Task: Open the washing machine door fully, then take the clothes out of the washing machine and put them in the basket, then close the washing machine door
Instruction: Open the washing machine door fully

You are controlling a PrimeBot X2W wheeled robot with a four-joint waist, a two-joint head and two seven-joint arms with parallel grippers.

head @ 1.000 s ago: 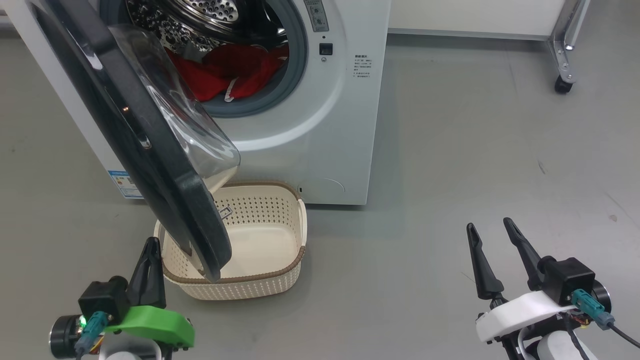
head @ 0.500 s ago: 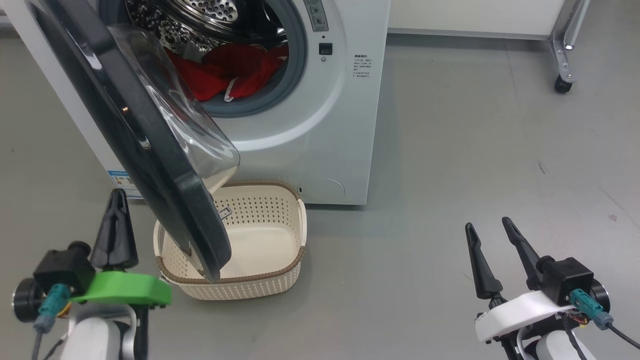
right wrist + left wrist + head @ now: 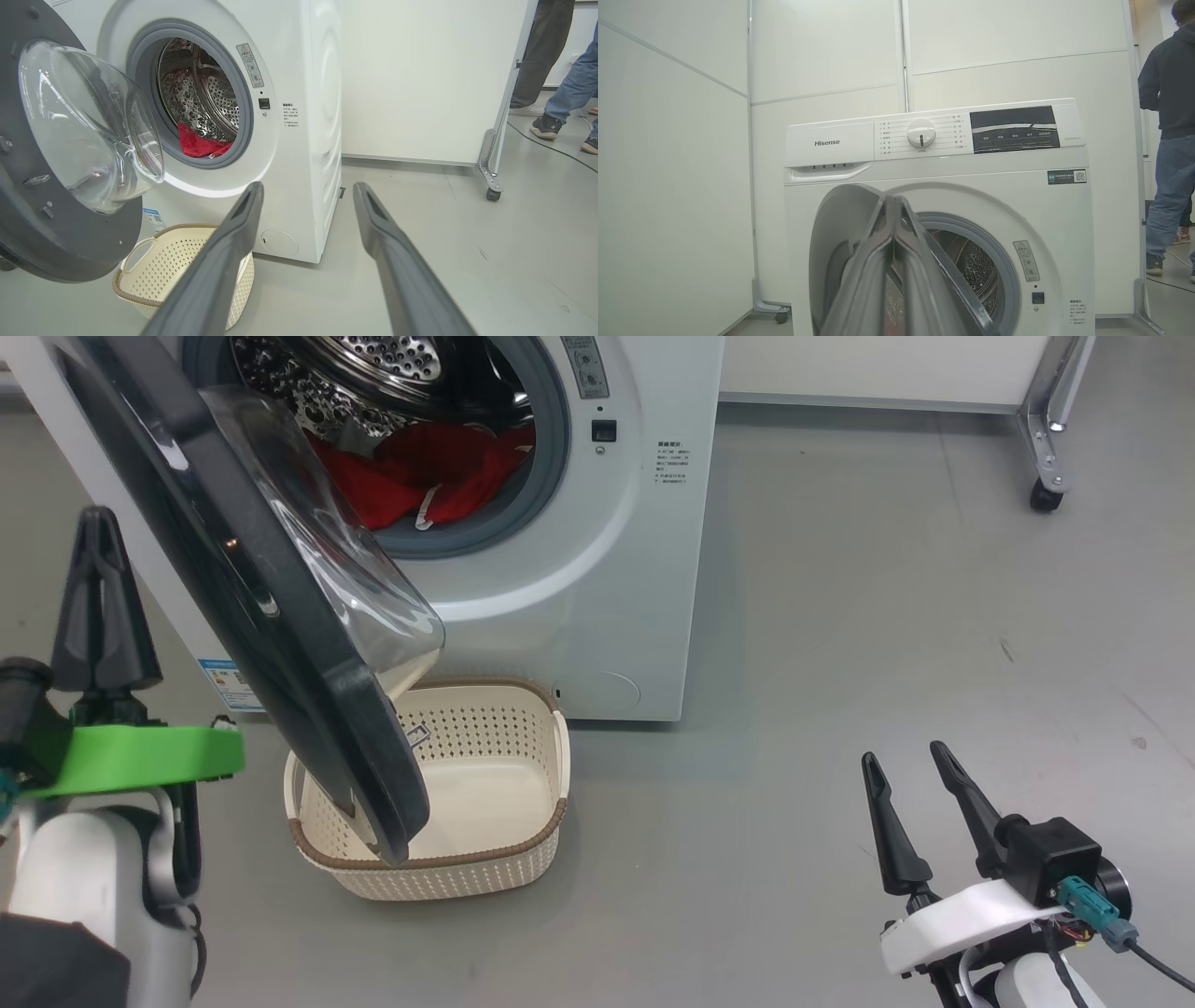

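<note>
Grey smooth floor (image 3: 840,616) spread before a big white front-loading washing machine (image 3: 616,569) backed by pale wall panels. Its large round door (image 3: 280,663), with a wide glossy black rim and a bulging clear glass bowl (image 3: 327,551), stood swung partway out on the robot's left. The door's lower edge hung over the left part of a small cream plastic basket (image 3: 467,887) with perforated sides and a brown woven-look rim, which sat on the floor just in front of the machine. Bright red clothes (image 3: 420,476) with white trim lay heaped low in the perforated steel drum (image 3: 401,350), behind the grey rubber ring (image 3: 495,527). The left gripper (image 3: 96,523) was raised beside the door's outer face with a gap between them, its two dark fingers pressed together on nothing. The right gripper (image 3: 903,756) hung low, well apart from the machine, fingers spread wide and empty. Higher than the head view reached, the left wrist view took in the control panel's round white dial (image 3: 920,133) and a person (image 3: 1167,116) in a dark hooded top and blue jeans at the far right. The right wrist view showed the door's inner face, the basket's white loop handle (image 3: 131,252), and the legs of two people (image 3: 572,84) beyond a wheeled metal frame (image 3: 490,163).
</note>
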